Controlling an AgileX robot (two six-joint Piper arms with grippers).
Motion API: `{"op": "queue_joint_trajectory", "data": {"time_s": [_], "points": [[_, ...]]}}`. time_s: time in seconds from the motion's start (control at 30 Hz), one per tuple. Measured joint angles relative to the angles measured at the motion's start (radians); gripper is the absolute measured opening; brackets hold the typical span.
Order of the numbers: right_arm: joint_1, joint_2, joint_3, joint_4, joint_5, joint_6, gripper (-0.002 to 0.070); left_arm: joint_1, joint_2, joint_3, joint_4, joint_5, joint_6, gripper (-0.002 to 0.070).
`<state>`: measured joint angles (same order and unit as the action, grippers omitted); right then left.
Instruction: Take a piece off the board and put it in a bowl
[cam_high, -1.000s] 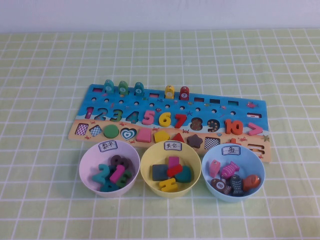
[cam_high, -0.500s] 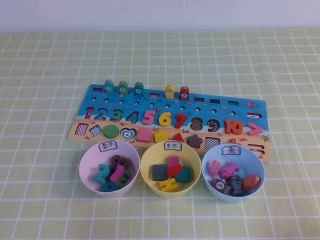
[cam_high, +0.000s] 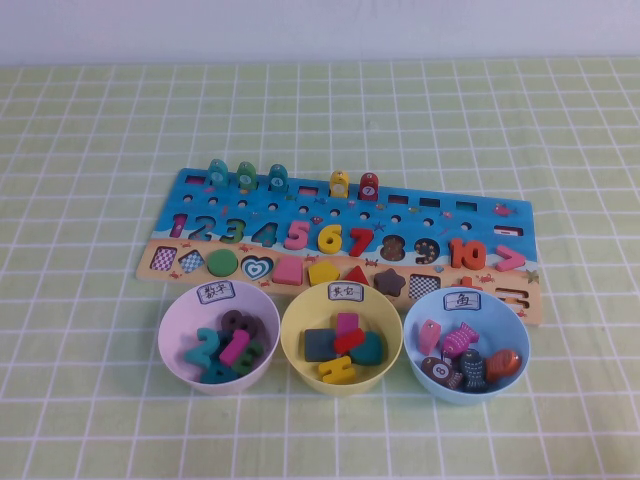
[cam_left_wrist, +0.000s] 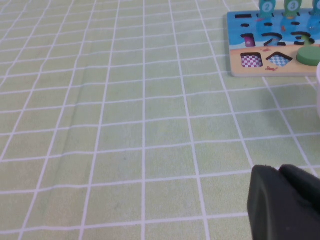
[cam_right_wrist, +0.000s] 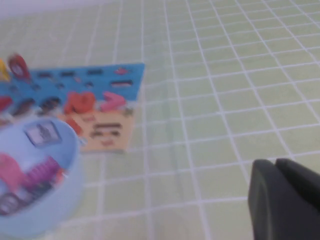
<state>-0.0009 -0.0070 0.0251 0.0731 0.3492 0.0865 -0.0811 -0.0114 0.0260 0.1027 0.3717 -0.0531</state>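
The left gripper hovers over checked green cloth beyond the board's left end, its opening hidden. The flat coral chevron piece sits at the wooden board's right end, behind the glossy light blue bowl. The right gripper is pressed together.

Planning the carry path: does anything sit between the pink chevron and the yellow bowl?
Yes. From the chevron at the board's right end, a straight line to the yellow bowl crosses the light blue bowl. The right end effector is shut over bare cloth beside the board; the left end effector hangs off its other end.
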Motion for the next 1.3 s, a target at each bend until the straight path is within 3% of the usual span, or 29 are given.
{"op": "queue_joint_trajectory", "data": {"time_s": [0.1,0.27,0.43,0.87,1.0,1.3], "points": [[0.0,0.0,0.0,0.223,-0.064,0.014,-0.0017,0.0,0.0,0.0,0.0,0.0,0.0,-0.0005],[0.0,0.0,0.0,0.799,-0.131,0.018,-0.0017,0.0,0.0,0.0,0.0,0.0,0.0,-0.0005],[0.0,0.0,0.0,0.963,-0.145,-0.015,-0.0017,0.0,0.0,0.0,0.0,0.0,0.0,-0.0005],[0.0,0.005,-0.011,0.925,-0.03,-0.176,-0.0017,0.0,0.0,0.0,0.0,0.0,0.0,-0.0005],[0.0,0.1,-0.125,0.775,0.05,-0.185,-0.0017,0.0,0.0,0.0,0.0,0.0,0.0,-0.0005],[0.0,0.553,-0.571,0.409,0.407,-0.186,-0.0017,0.0,0.0,0.0,0.0,0.0,0.0,-0.0005]]}}
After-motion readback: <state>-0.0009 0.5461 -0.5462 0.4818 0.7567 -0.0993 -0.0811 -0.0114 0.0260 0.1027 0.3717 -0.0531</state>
